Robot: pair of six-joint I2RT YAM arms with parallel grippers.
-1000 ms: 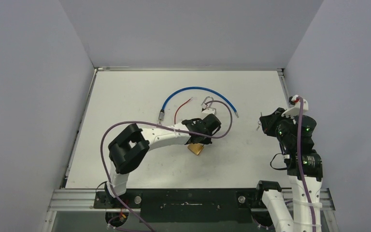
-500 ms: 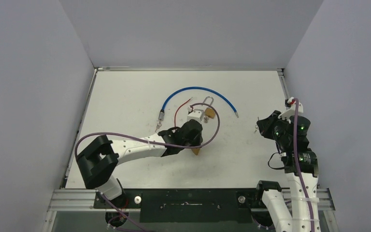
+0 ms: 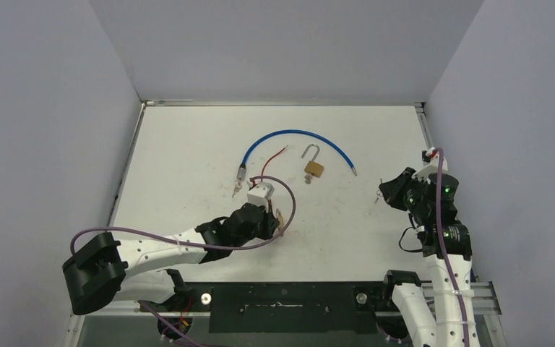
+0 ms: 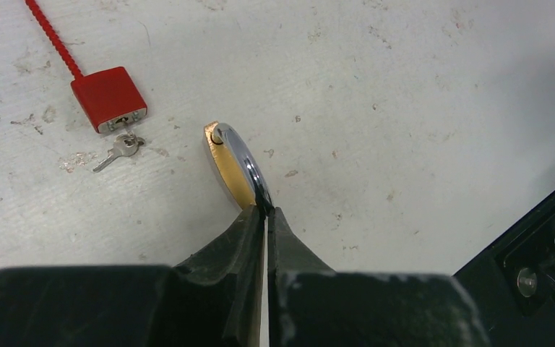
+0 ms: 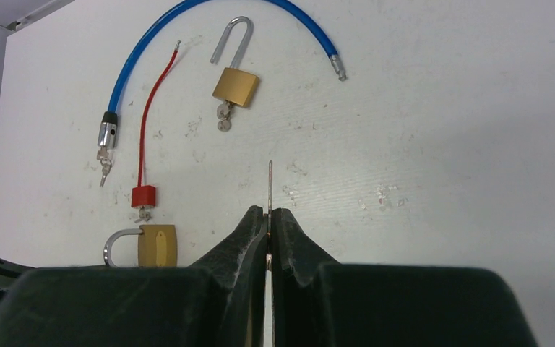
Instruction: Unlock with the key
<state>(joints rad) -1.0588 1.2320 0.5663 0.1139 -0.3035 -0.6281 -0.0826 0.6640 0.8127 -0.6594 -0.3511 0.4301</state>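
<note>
My left gripper is shut on the chrome shackle of a brass padlock, which juts out ahead of the fingertips just above the table. The top view puts that gripper at the table's near middle. The right wrist view shows the same padlock side-on at lower left. My right gripper is shut on a thin silver key whose blade points straight out past the tips. It hovers at the right side of the table, well apart from the padlock.
A second brass padlock lies with its long shackle open and keys at its base. A blue cable lock arcs round it. A small red cable lock with a key lies just beyond the left gripper. Walls enclose the table.
The left arm has drawn back toward the near left, carrying its padlock, and uncovered the second padlock. The right gripper has shifted slightly nearer with the key still held.
</note>
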